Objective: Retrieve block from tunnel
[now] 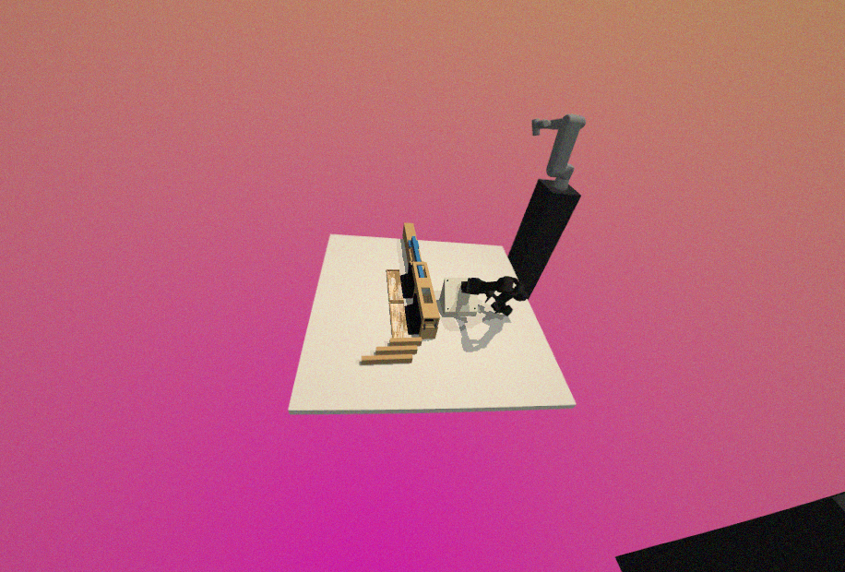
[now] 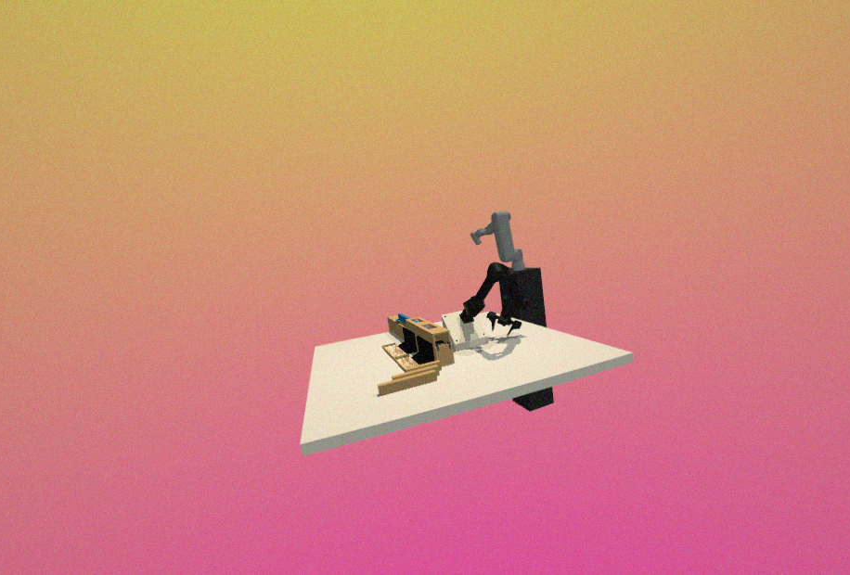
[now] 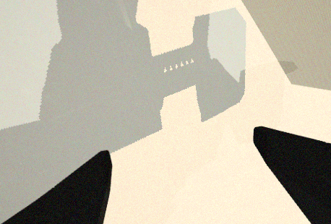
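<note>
The wooden tunnel point(image 1: 429, 312) point(image 2: 437, 332) stands on the table, with two windows in its top. A blue handle point(image 1: 414, 248) point(image 2: 403, 317) sticks out of its far end in the top view. Blue also shows through the nearer-to-handle window; I cannot tell whether it is cage or handle. The small block cannot be made out. My gripper point(image 1: 490, 303) point(image 2: 500, 332) point(image 3: 183, 145) is open and empty, with its fingers above the table, to the right of the tunnel and apart from it.
Three wooden rods point(image 1: 386, 359) point(image 2: 405, 386) lie off the tunnel's near end. Light brown trays point(image 1: 397, 320) lie along its left side. A whitish panel point(image 1: 459, 286) point(image 2: 452, 326) stands between tunnel and gripper. A black pedestal point(image 1: 538, 235) point(image 2: 529, 298) with a grey arm stands behind.
</note>
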You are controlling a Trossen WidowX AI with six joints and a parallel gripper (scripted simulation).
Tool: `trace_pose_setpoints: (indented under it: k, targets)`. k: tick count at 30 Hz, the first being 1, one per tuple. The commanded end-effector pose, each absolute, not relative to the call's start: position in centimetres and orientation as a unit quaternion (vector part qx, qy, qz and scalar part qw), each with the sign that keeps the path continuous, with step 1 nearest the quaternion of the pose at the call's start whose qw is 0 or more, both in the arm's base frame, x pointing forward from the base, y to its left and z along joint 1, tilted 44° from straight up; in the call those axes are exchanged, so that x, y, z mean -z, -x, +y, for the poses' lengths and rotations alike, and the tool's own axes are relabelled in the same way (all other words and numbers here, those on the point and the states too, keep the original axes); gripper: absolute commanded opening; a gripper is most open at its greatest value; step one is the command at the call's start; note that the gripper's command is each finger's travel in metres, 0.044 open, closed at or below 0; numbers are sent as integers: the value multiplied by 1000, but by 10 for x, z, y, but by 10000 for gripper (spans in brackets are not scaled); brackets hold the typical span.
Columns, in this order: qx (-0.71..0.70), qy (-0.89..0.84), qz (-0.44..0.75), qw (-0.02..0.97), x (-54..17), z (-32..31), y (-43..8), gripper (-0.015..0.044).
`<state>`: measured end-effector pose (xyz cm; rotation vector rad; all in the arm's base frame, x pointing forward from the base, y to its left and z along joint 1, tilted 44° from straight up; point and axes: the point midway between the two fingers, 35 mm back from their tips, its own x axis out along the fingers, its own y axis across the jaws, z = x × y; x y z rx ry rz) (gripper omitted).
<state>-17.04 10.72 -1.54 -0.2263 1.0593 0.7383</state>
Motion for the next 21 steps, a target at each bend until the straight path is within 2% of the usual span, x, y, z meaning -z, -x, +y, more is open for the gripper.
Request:
trace_pose_setpoints:
  k: [1,2,10,21]
  targets:
    - [-343,105,493,793,15,107,170,426]
    - [-344,106,493,792,15,107,171,440]
    - [-375,157,496,767,6,111,185,440]
    - [-428,182,529,710,-27,154,213,440]
